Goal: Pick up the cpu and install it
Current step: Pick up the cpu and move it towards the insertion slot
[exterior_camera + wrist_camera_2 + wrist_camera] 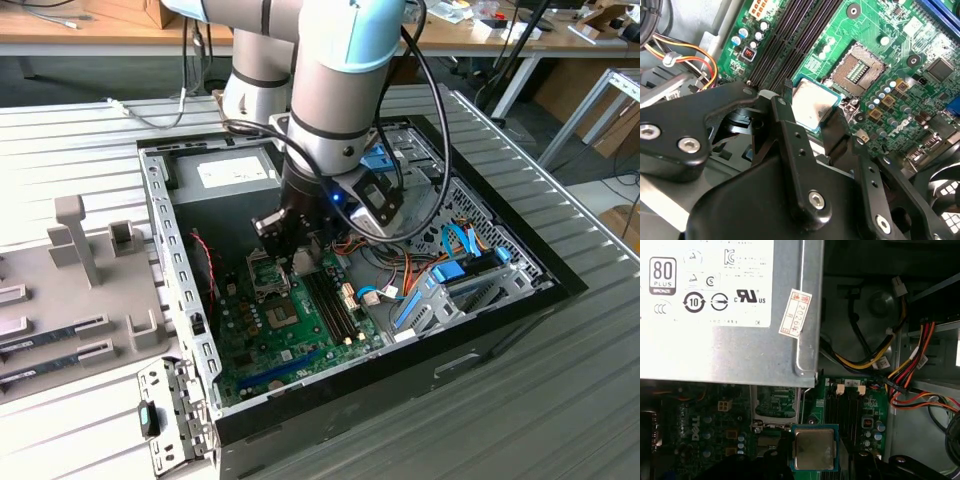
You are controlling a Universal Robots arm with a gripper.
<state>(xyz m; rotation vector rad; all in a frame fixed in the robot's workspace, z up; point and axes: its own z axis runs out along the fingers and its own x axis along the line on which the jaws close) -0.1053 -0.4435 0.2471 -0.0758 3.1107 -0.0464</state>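
Fingers (790, 134) of the gripper (814, 107) pinch the cpu (811, 102) by two edges just above the motherboard (880, 30), one corner hidden behind them; the open case (165, 232), centre of the exterior view, holds motherboard and power supply (235, 172).

I hold the cpu (813, 448) in my gripper (816, 462). Its silver top faces the camera, with a thin green rim around it and one of my dark fingers (771, 464) at each of two opposite edges. Beneath it lies the green motherboard (812, 407), its black memory slots (845, 407) just beside the chip. The grey power-supply box (730, 355) overlaps part of the board and bears a white label (705, 285) and a small red-printed sticker (795, 312). Yellow, red, orange and black wires (900, 365) run beside the box.
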